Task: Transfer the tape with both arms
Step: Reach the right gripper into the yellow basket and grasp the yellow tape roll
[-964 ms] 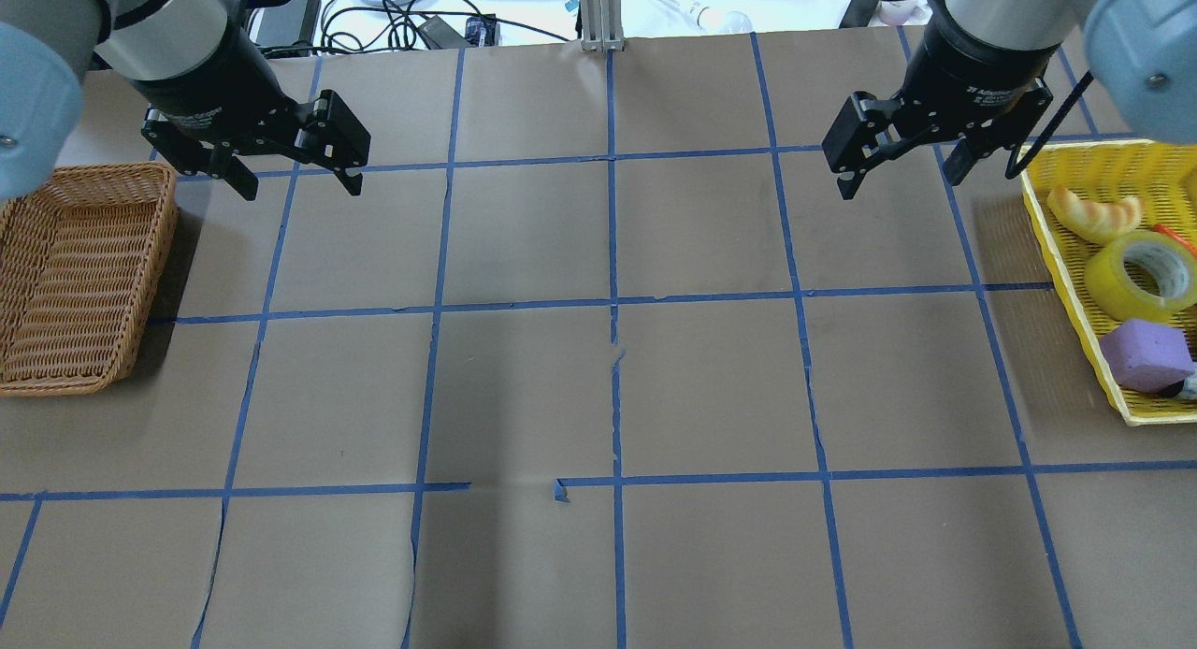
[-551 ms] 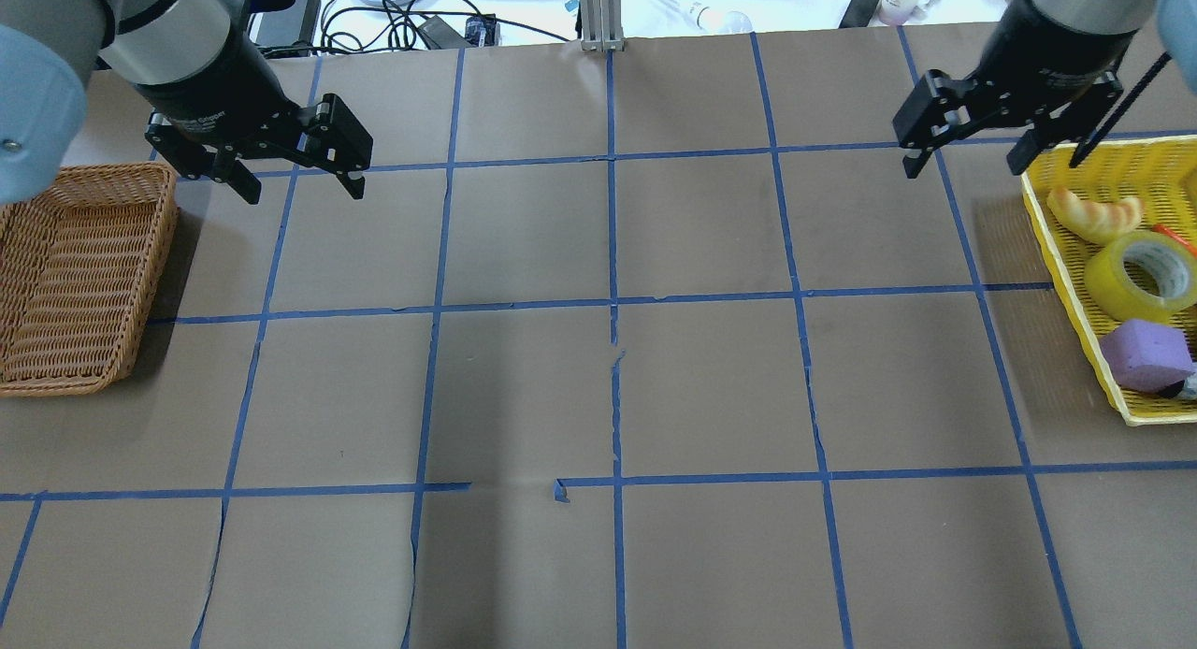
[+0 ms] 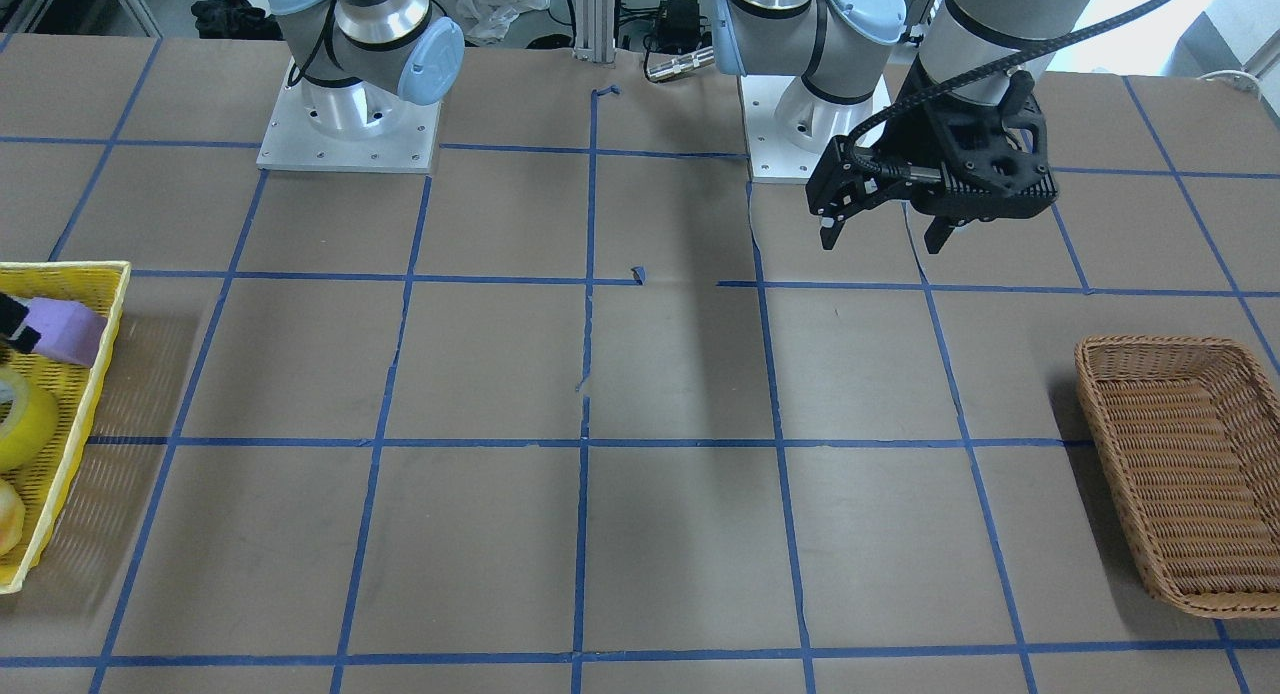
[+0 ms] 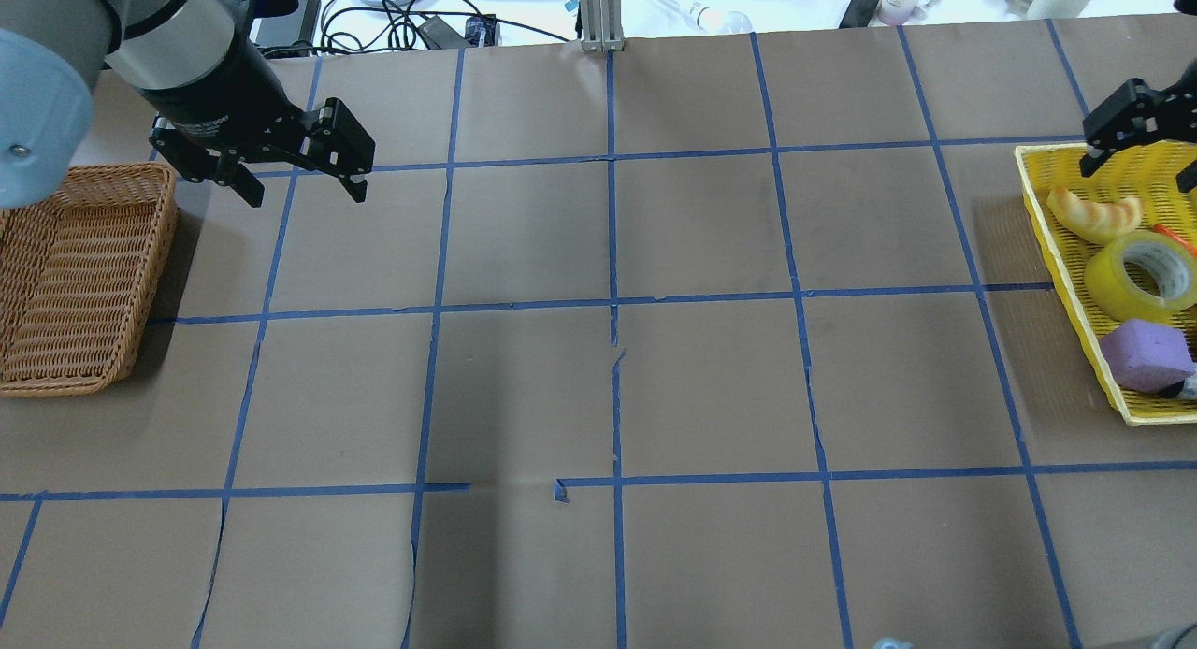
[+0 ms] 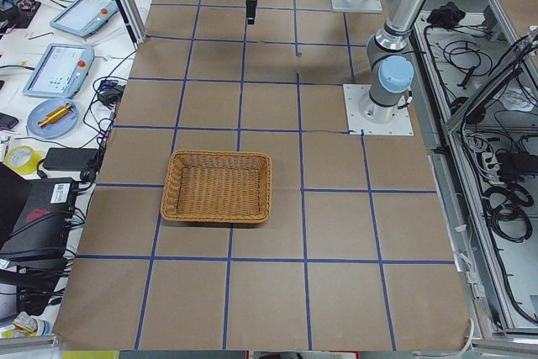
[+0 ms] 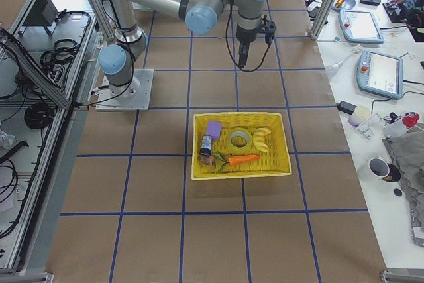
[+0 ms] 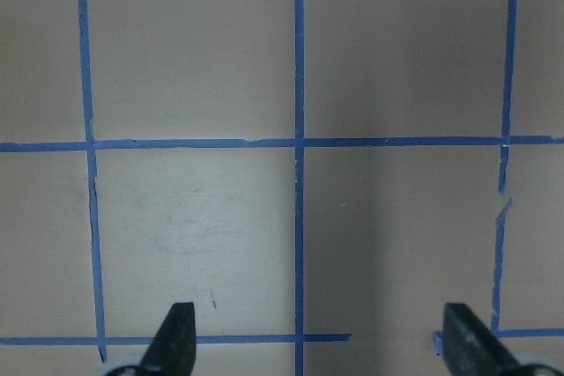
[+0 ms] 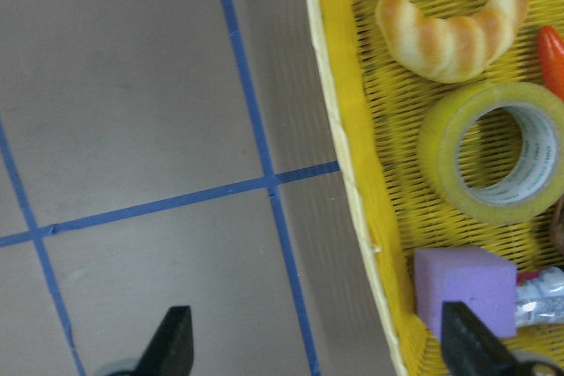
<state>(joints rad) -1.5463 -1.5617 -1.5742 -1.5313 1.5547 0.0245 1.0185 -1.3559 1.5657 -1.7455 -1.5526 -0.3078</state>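
Right gripper (image 4: 1139, 167) swung outward in last second, now over far end of yellow basket (image 4: 1057, 247), jaws spread, empty. Tape (image 4: 1115, 286) lies flat in basket between croissant (image 4: 1094, 214) and purple block (image 4: 1146, 353), ungrasped, so pick looks next. Left gripper (image 4: 306, 195) unmoved, also spread

Yellow tape (image 8: 441, 154), purple block (image 8: 464, 288), yellow mesh tray (image 8: 348, 103), blue-gridded brown table (image 4: 524, 228).
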